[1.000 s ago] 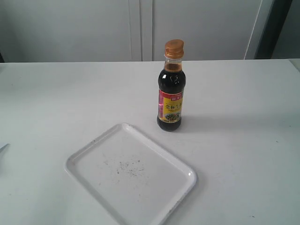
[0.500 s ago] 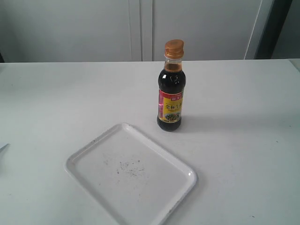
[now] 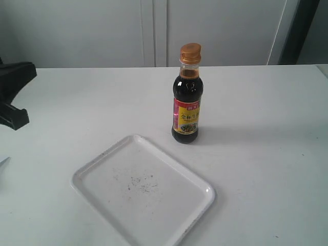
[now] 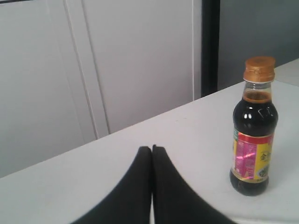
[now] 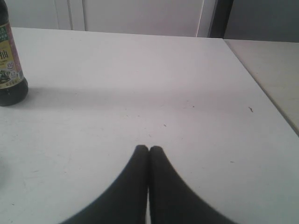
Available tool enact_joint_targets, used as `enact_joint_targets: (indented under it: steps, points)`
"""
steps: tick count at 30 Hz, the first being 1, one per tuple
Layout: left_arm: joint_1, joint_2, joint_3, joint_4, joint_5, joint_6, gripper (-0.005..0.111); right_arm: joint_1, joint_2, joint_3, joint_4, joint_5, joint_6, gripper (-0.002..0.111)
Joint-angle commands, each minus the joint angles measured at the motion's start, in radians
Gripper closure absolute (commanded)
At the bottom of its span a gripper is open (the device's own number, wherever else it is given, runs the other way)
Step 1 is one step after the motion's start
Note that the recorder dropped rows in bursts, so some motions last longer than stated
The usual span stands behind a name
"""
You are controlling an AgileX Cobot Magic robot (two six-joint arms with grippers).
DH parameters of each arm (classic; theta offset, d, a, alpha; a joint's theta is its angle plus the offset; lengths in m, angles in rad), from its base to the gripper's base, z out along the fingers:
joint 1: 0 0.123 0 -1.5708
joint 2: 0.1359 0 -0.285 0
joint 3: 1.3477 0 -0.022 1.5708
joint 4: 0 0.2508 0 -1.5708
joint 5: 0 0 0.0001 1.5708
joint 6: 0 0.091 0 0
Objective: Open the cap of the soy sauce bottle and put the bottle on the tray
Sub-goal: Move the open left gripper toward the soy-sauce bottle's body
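Glossy clear soy sauce bottle (image 3: pixel 186 102), speckled tray (image 3: pixel 102 163)

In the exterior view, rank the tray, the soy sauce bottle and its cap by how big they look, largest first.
1. The tray, which also lies nearer the camera, so part of its lead may be nearness.
2. The soy sauce bottle.
3. The cap, plainly the smallest.

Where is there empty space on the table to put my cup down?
The tray holds nothing but dark specks. The table is bare right of the soy sauce bottle, and also behind the bottle toward the wall. Left of the bottle is bare too, but the left gripper is at that edge. Nowhere is crowded; only the bottle stands close behind the tray.
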Motion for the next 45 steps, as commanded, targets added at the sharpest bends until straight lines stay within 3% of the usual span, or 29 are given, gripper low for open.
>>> enact_joint_targets:
  steps: [1, 8, 11, 14, 19, 22, 31, 36, 45]
  points:
    - [-0.077, 0.047, -0.031, 0.027, -0.031, 0.010, 0.107, -0.003, -0.005, 0.004, -0.001, -0.002, -0.001, 0.108]
    - [-0.228, 0.142, -0.094, 0.027, -0.039, 0.068, 0.107, -0.003, -0.005, 0.004, 0.002, -0.002, -0.001, 0.108]
    - [-0.264, 0.189, -0.118, 0.027, -0.048, 0.092, 0.100, -0.003, -0.005, 0.004, 0.002, -0.002, -0.001, 0.108]
    - [-0.274, 0.237, -0.138, 0.027, -0.106, 0.103, 0.079, -0.003, -0.005, 0.004, 0.002, -0.002, -0.001, 0.108]
    - [-0.274, 0.311, -0.141, -0.018, -0.208, 0.109, 0.020, -0.003, -0.005, 0.004, 0.002, -0.002, -0.001, 0.108]
    - [-0.274, 0.354, -0.141, -0.016, -0.278, 0.109, 0.003, -0.003, -0.005, 0.004, 0.002, -0.002, -0.001, 0.108]
    - [-0.287, 0.505, -0.160, -0.045, -0.334, 0.192, 0.002, -0.003, -0.005, 0.004, 0.002, -0.002, -0.001, 0.108]
    - [-0.328, 0.584, -0.215, -0.062, -0.334, 0.220, 0.002, -0.003, -0.005, 0.004, 0.002, -0.002, -0.001, 0.108]
    - [-0.332, 0.706, -0.315, -0.075, -0.334, 0.235, 0.002, -0.003, -0.005, 0.004, 0.002, -0.002, -0.001, 0.108]
